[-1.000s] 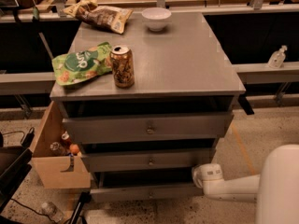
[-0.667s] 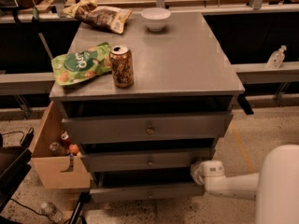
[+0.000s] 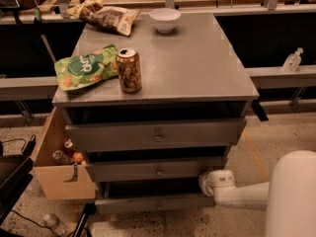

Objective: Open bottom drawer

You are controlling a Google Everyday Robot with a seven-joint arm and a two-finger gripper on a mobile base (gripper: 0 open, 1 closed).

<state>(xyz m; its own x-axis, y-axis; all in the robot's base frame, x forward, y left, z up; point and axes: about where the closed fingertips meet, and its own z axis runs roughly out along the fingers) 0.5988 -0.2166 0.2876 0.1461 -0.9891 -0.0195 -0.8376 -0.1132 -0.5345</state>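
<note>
The grey cabinet (image 3: 197, 68) has three drawer fronts stacked below its top. The bottom drawer (image 3: 148, 203) is the slimmest and narrowest, low near the floor, with a small round knob (image 3: 158, 205) at its centre. A dark gap shows above its front. My gripper (image 3: 204, 183) is at the end of a white arm (image 3: 242, 194) that comes in from the lower right. It sits at the right end of that gap, just above the bottom drawer's right corner. Its fingertips are hidden against the cabinet.
A drink can (image 3: 128, 70), a green snack bag (image 3: 84, 73), a brown snack bag (image 3: 106, 18) and a white bowl (image 3: 165, 19) stand on the cabinet top. A cardboard box (image 3: 59, 179) with bottles stands on the floor at the cabinet's left. Black equipment (image 3: 12, 181) is at the lower left.
The arm has shifted slightly left, bringing the gripper closer to the right end of the bottom drawer. The drawers look unchanged.
</note>
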